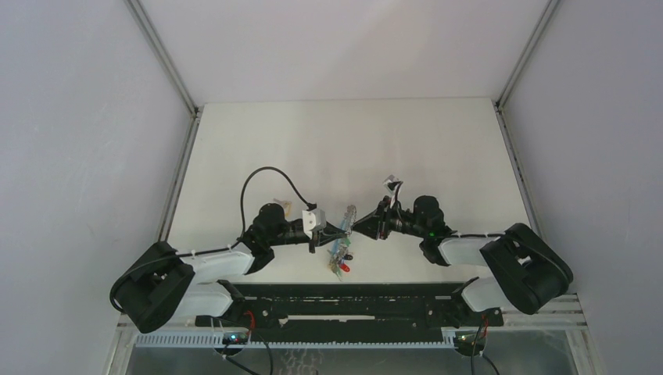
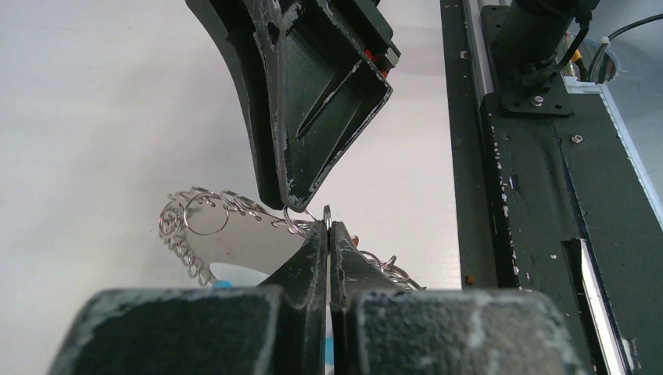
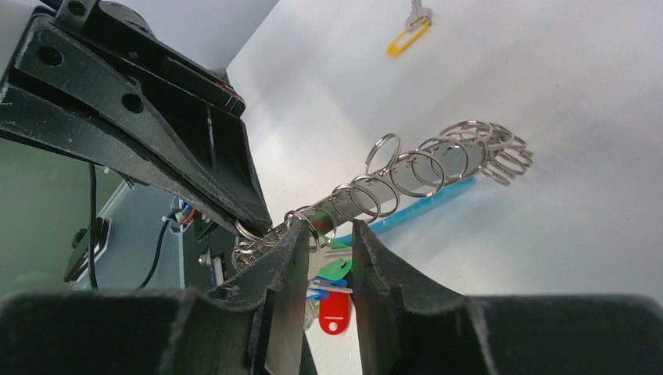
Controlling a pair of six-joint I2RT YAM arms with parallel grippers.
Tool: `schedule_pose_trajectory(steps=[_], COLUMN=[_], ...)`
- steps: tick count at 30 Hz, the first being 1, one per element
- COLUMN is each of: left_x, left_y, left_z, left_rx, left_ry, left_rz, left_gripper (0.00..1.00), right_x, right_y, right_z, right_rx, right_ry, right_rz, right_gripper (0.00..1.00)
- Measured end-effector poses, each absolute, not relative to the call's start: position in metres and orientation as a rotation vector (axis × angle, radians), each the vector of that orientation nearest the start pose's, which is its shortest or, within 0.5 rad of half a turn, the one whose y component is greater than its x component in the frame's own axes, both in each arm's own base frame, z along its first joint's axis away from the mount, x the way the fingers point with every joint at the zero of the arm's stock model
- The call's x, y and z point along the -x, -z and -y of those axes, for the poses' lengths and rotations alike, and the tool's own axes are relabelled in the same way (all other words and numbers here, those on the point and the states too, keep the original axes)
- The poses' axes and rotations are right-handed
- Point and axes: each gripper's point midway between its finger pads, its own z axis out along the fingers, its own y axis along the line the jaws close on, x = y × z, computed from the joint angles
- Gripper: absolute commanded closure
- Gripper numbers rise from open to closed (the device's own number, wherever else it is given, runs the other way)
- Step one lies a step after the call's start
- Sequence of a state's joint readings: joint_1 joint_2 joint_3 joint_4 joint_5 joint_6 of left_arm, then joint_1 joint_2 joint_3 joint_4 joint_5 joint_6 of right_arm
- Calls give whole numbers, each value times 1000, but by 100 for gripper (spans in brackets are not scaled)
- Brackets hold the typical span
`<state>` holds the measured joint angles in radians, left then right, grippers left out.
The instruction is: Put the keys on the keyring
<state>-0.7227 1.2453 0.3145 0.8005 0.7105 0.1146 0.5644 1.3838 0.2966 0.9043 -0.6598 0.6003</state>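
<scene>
While yellow-headed key [image 3: 406, 39] is left lying on surface [image 3: 547, 94], upper frame, task is judged unfinished. Green-headed key [image 3: 336, 269] noted at keyring [image 3: 422, 168]; threading unconfirmed. Keyring held aloft mid-frame between inward-reaching arms. Left fingers [image 2: 309, 258] clamped on ring loop. Right fingers [image 3: 379, 273] set slightly apart astride rings; grip cannot be told.

right claw [image 3: 328, 232] straddles the keyring [image 3: 426, 203]; yellow key [image 3: 406, 41] lies beyond.

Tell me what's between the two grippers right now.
The keyring. In the top view it hangs between the left gripper and the right gripper, both fingertips right at it, with a red-tagged key dangling below.
</scene>
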Motion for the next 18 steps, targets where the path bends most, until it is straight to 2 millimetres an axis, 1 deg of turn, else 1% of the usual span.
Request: schedule_pose_trajectory(steps=[4, 8, 14, 17, 18], left_x=[-176, -176, -176, -177, -176], left_y=[-134, -135, -133, -132, -132], left_z=[303, 303, 304, 304, 304], left_rx=[-1194, -1194, -1194, -1193, -1192], left_ry=[1045, 1046, 1048, 1051, 1053], left_rz=[-1326, -1325, -1329, -1332, -1336], left_gripper=[100, 100, 100, 100, 100], right_x=[-208, -203, -200, -199, -198], right_y=[-110, -106, -109, -111, -111], right_z=[-282, -286, -293, -297, -298], right_rx=[493, 512, 540, 558, 560], right_ry=[-1399, -1422, -1464, -1496, -1508], right_rz=[-1890, -1907, -1895, -1883, -1882], right_gripper=[73, 73, 75, 79, 83])
